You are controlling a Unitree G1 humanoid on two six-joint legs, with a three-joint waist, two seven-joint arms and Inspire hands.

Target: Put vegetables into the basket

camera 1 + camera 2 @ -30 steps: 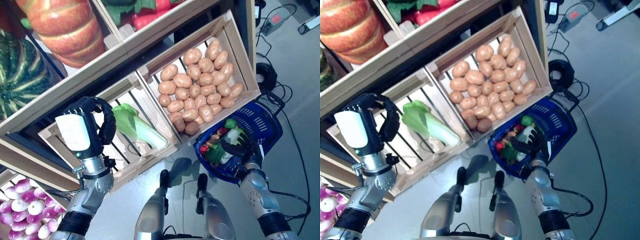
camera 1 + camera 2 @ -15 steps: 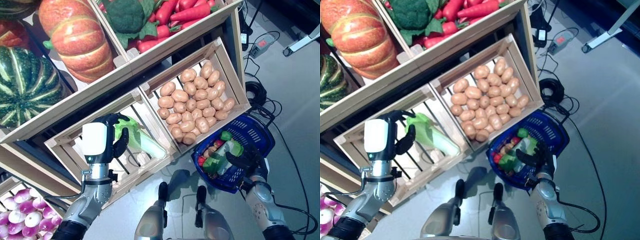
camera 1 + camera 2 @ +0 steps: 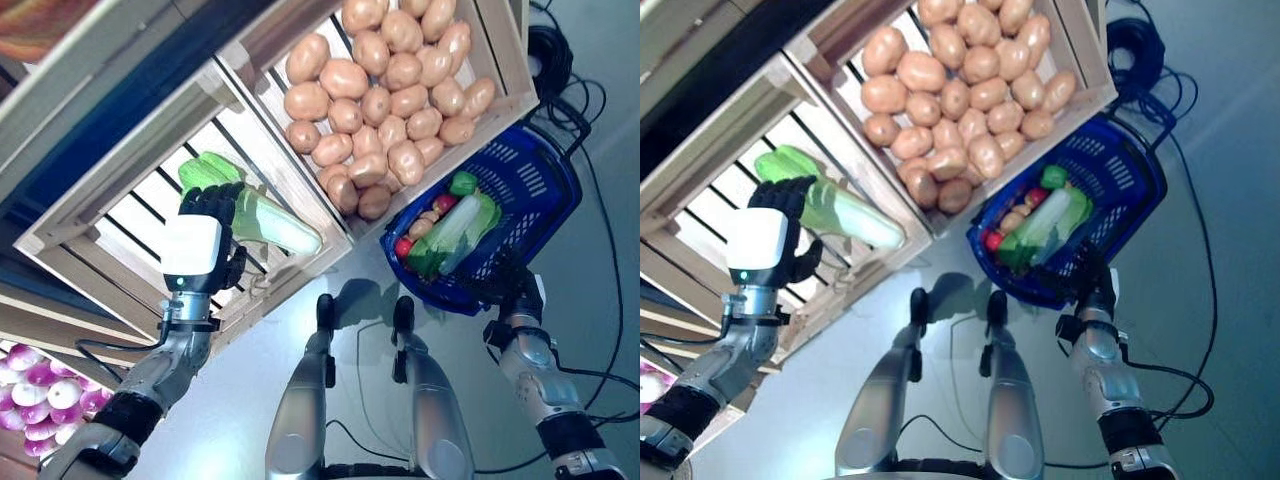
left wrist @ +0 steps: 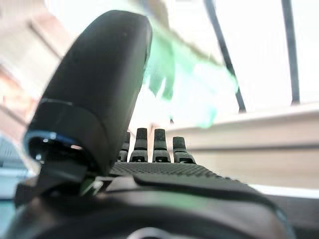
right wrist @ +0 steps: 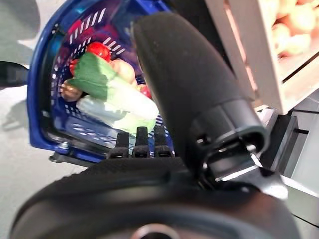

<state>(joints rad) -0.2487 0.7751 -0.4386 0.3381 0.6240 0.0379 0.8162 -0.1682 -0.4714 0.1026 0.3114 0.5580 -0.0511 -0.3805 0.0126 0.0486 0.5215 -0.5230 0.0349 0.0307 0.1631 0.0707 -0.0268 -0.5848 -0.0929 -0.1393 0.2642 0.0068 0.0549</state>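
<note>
A pale-stalked, green-leafed cabbage (image 3: 262,212) lying in the slatted crate (image 3: 120,225) is reached for at its leafy end by the left hand (image 3: 205,240), whose fingers are still open, while the blue basket (image 3: 545,190) of vegetables is held by the open right hand (image 3: 512,290).

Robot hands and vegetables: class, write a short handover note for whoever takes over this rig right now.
Left robot hand: in the slatted crate, open fingers above the leafy cabbage; no grip yet.
Right robot hand: at the blue basket, fingers hidden behind its rim.
Done: basket already holds cabbages, a tomato and potatoes.
Left: grasp the crate cabbage, carry it to the basket. Potato crate remains full.
</note>
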